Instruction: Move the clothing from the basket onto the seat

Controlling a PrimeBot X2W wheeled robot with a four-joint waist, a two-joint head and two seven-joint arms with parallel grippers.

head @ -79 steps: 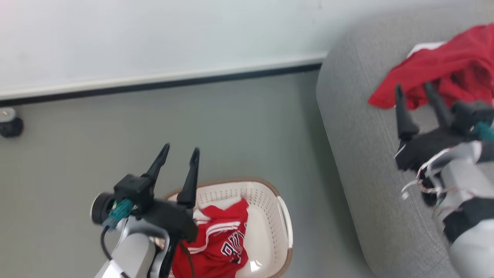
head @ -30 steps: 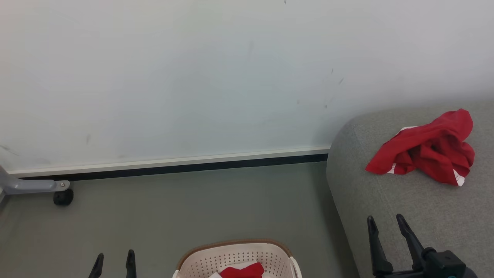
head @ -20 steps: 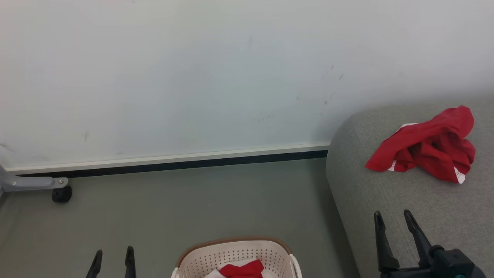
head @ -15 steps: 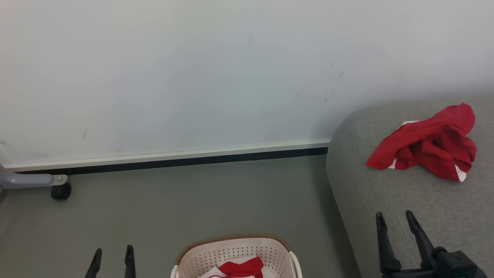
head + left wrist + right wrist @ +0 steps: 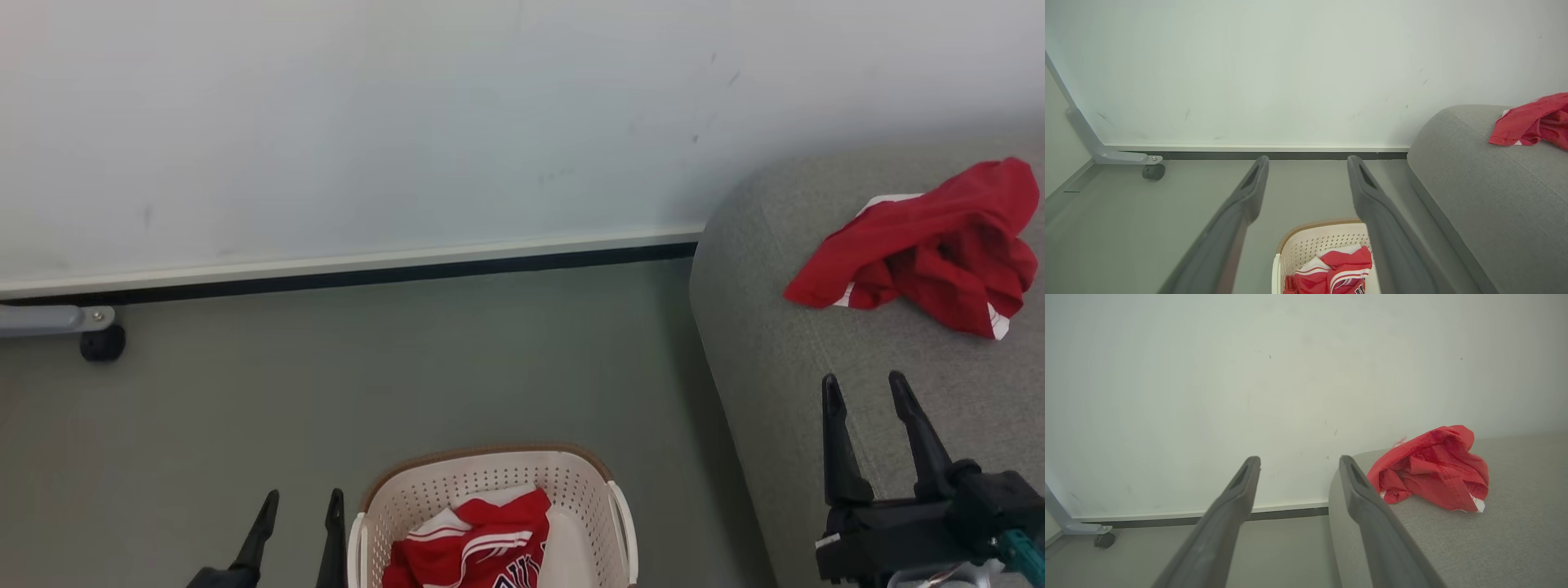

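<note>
The cream basket (image 5: 457,488) with its brown rim sits on the grey floor (image 5: 408,367), just beside the rounded end of the grey sofa (image 5: 775,367); 1 red shirt (image 5: 478,543) with white stripes and dark lettering lies crumpled inside it, bunched toward the basket's left half, with a bare patch of the white bottom showing on the right; the other red garment (image 5: 931,245), plain with white trim at its edges, lies in a loose heap on the sofa cushion, well apart from the basket and close to the pale wall (image 5: 408,122). The left gripper (image 5: 304,493) hangs just beside the basket's left rim, its 2 dark fingers spread with a clear gap and nothing between them; from the left wrist camera the shirt shows low between those fingers, not touched by either. The right gripper (image 5: 864,378) is over the sofa near its edge, fingers likewise parted and empty, the tips short of the plain garment and not touching it. A white skirting with a dark strip runs along the foot of the wall; at the far left a small black caster (image 5: 102,343) on a grey metal leg rests on the floor.
</note>
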